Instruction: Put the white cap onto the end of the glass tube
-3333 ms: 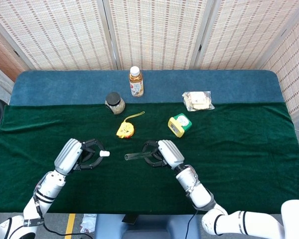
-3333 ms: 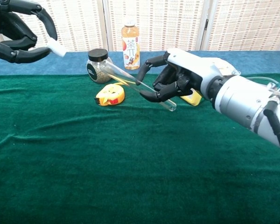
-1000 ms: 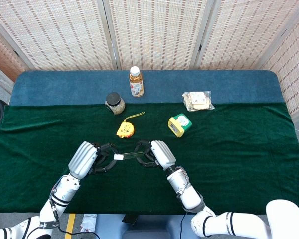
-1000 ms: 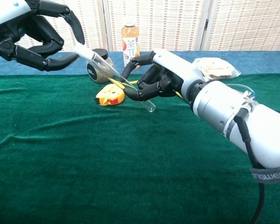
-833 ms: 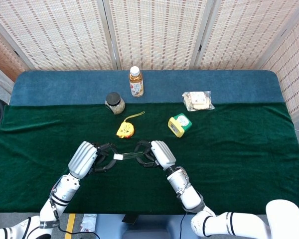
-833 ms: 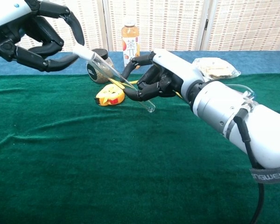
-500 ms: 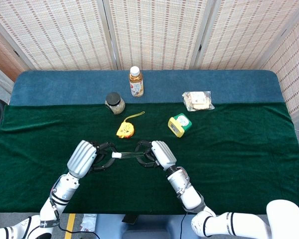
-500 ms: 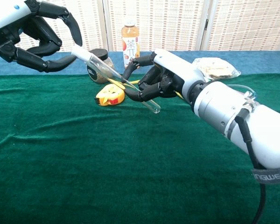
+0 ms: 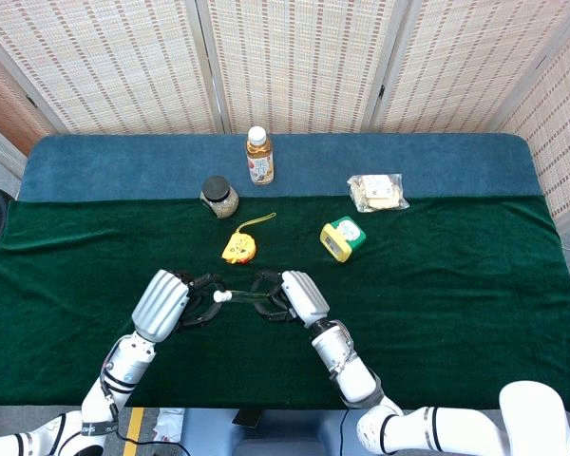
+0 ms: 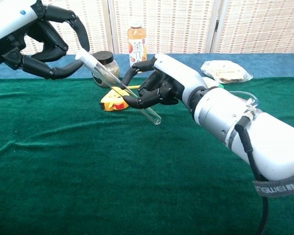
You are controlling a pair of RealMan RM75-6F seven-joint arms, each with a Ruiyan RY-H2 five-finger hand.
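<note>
The right hand (image 10: 154, 90) grips the clear glass tube (image 10: 121, 90) above the green surface (image 10: 88, 166), long axis rising far-left, where the left hand (image 10: 44, 44) pinches the small white cap (image 10: 81, 55) at its upper end.

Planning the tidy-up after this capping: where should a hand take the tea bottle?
Probably around the labelled body of the tea bottle, approached from the front. It stands upright and alone on the blue strip, and its neck narrows, so the body looks like the fuller hold.
</note>
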